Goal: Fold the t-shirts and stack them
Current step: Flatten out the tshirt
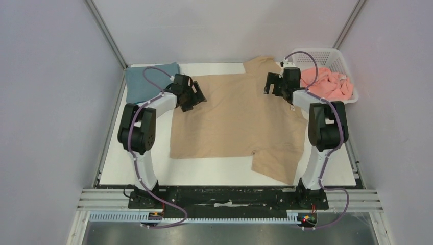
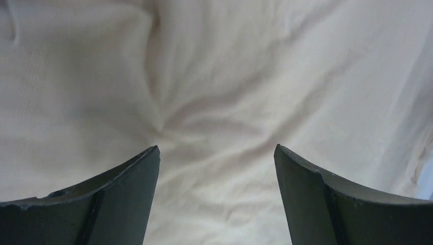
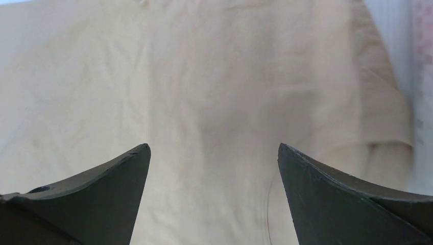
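Across the middle of the table lay the tan t-shirt, spread nearly flat with its hem to the left and its sleeves to the right, a layout that seemed meant for folding along its length. Over its far left corner hung the left gripper, and over its far right shoulder the right gripper. Both had their jaws apart with only bare tan cloth showing between them, clamped on nothing, probably poised to pinch the far edge together. The fabric looked soft and matte, smooth under the right gripper but drawn into shallow creases under the left. Beyond the shirt's far left corner a slate-blue t-shirt sat as a folded rectangle, likely the base of the stack. Just off its far right sleeve, a salmon-pink t-shirt lay crumpled in a white slatted basket, apparently awaiting its turn.
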Robot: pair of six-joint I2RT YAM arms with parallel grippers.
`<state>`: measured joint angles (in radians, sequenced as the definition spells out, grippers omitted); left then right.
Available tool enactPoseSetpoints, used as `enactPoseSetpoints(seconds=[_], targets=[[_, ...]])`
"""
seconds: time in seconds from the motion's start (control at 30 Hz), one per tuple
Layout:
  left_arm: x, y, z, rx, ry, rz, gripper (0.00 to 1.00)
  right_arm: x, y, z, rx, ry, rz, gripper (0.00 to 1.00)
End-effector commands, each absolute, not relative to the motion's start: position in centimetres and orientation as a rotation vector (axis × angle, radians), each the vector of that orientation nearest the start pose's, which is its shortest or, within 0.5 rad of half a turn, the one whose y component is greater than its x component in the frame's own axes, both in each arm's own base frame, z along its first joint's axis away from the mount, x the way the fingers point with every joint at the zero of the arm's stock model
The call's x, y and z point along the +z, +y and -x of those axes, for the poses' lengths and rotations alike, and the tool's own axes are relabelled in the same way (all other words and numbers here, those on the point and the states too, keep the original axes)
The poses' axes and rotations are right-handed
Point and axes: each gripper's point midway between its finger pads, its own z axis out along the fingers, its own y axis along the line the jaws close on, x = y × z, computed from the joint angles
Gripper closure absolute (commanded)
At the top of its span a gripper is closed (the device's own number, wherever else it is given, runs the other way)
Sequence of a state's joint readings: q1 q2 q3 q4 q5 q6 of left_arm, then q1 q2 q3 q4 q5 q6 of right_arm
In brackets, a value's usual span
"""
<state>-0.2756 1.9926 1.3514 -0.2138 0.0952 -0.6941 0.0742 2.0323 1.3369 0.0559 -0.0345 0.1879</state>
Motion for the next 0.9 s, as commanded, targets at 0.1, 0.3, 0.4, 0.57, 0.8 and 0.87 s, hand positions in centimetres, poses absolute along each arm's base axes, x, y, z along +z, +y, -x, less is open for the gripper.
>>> enactPoseSetpoints(seconds=[0.1, 0.3, 0.4, 0.57, 0.8, 0.87], targets=[[11.4, -16.4, -39.1, -0.496, 2.364, 0.407, 0.12, 13.3, 6.2, -46.1, 0.067, 2.136, 0.024, 0.02], [9.6, -10.9, -29.7, -0.325, 2.357, 0.565, 0.1, 12.2, 5.5, -37.4, 0.065, 2.063, -0.13, 0.02], [8.1, -8.2, -25.5, -0.227, 2.369, 0.644, 0.09, 12.6, 4.5, -34.3, 0.099, 1.978, -0.227, 0.02], [5.4, -5.4, -20.6, -0.144, 2.368, 0.776, 0.1, 13.4, 3.2, -31.4, 0.112, 1.87, -0.298, 0.02], [3.0, -5.9, -18.5, -0.242, 2.365, 0.861, 0.18, 13.1, 2.5, -30.4, 0.092, 1.847, -0.328, 0.02], [2.9, -6.5, -18.8, -0.281, 2.365, 0.856, 0.2, 12.9, 2.2, -30.5, 0.072, 1.858, -0.336, 0.02]])
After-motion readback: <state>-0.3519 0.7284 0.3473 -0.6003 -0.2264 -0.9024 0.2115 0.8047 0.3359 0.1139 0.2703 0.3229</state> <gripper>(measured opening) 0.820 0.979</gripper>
